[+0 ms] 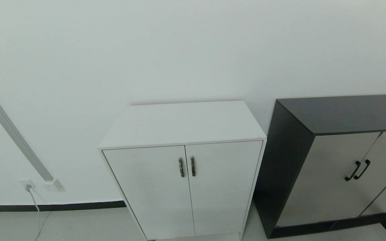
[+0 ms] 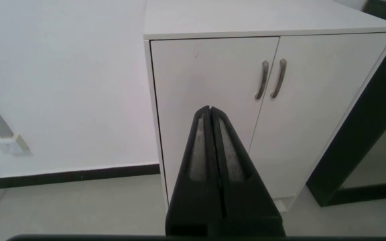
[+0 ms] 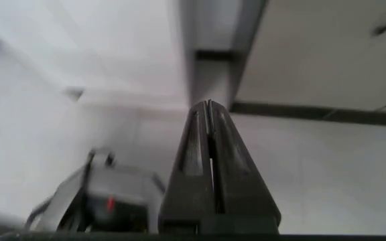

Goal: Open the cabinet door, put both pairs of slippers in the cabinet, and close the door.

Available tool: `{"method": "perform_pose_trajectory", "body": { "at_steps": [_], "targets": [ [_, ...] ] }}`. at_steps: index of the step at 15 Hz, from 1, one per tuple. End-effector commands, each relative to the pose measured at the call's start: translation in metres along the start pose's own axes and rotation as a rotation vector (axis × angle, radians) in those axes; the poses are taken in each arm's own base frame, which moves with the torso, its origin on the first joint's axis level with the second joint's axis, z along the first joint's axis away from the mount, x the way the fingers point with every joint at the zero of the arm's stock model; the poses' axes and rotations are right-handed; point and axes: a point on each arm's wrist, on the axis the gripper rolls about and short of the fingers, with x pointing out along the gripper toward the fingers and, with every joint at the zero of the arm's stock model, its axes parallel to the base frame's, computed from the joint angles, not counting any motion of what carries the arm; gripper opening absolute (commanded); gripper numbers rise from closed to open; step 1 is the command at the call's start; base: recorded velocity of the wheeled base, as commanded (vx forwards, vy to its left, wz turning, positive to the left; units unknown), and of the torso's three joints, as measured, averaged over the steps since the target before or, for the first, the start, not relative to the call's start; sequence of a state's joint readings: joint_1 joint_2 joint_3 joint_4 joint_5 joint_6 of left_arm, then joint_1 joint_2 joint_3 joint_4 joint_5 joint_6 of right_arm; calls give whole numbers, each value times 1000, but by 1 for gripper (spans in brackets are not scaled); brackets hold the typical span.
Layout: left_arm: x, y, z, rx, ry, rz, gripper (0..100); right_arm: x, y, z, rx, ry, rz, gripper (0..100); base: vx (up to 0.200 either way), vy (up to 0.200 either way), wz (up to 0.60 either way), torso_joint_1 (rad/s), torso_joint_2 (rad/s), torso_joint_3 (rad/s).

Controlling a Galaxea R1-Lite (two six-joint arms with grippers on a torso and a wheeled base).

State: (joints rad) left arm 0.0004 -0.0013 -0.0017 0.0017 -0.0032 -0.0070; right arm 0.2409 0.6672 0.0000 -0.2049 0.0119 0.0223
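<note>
Cabinet (image 1: 183, 124), the white one, stands against the wall with both doors shut. A black cabinet (image 1: 290, 160) stands just beside it, to the right. I see my left hand (image 2: 210, 110) and right hand (image 3: 208, 106) fully closed, holding nothing.

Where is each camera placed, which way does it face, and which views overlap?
Head view: on the head, looking forward and down at the white cabinet and black cabinet.
Left wrist view: on the left wrist, facing the white cabinet; left hand, shut, in front.
Right wrist view: on the right wrist, aimed at the floor; right hand, shut.
Shared: head and left wrist both show the white cabinet's handles.
</note>
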Motion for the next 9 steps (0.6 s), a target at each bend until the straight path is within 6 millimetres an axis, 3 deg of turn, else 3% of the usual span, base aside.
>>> {"method": "perform_pose_trajectory", "body": {
  "at_steps": [1,9],
  "targets": [
    [0,0,0,-1,1,1,0,-13,1,-9,-9,-70,45,0,0,0,0,0,0,0],
    [0,0,0,1,1,1,0,-22,1,-26,-45,-44,68,0,0,0,0,0,0,0]
  ]
}}
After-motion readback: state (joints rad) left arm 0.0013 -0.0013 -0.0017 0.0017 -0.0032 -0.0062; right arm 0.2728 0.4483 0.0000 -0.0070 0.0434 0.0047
